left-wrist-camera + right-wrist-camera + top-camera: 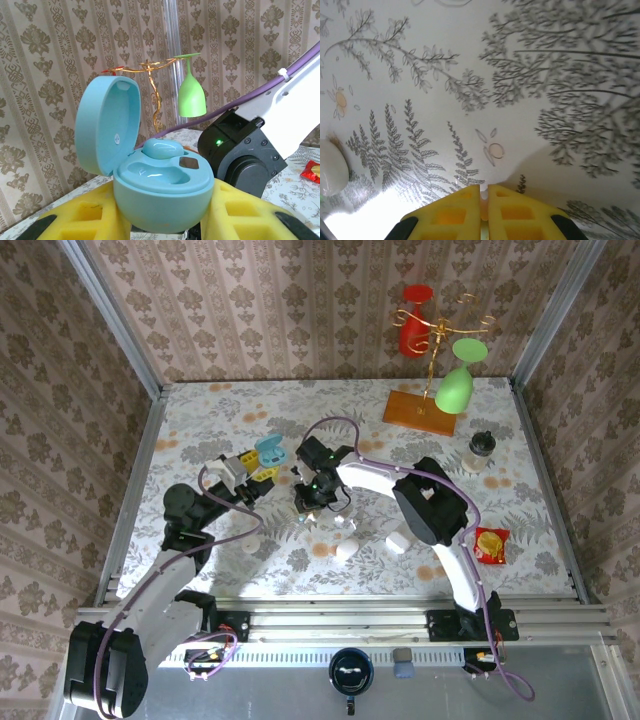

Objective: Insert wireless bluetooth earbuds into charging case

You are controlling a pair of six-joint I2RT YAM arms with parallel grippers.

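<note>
Low in the right wrist view the right gripper (484, 191) was pressed shut, perhaps on a whitish sliver (484, 200); the left wrist view showed the left gripper (165, 225) clamping the open teal charging case (160, 192), one earbud (162, 148) seated inside.

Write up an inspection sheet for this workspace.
Surface: fern-and-flower patterned tablecloth, lying flat.
Job's things: open teal plastic charging case, one teal earbud seated, second well empty; small white rounded pieces loose on the cloth.
Clutter: gold wire rack on a wooden base, hanging red glass and green glass; small cup with dark lid; red snack packet.
Grippers: left gripper shut on the case; right gripper shut, pointing down at the cloth.
Cables: purple cables looping along both arms.
Surroundings: damask wallpaper walls.
</note>
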